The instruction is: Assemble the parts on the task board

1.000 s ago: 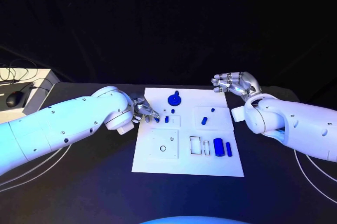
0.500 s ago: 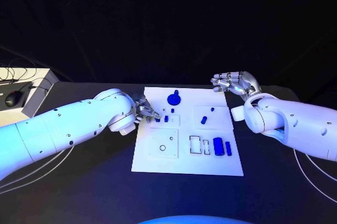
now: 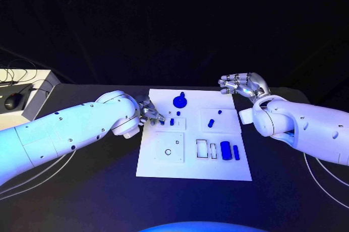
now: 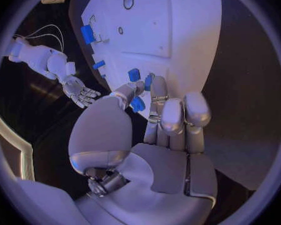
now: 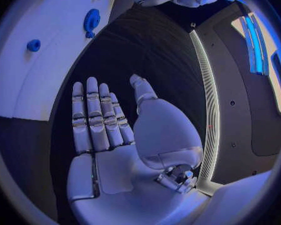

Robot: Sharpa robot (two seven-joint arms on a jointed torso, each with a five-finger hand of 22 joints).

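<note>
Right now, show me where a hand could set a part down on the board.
Free: the task board strip nearest the robot, below the round-hole square and the blue bars. Crowded: the far left, where the left hand works beside small blue parts.

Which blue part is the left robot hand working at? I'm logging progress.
The small blue part at the board's left edge, at the left robot hand; the others lie apart.

head: high, looking down | wrists: close behind hands | shared: task board (image 3: 195, 141)
</note>
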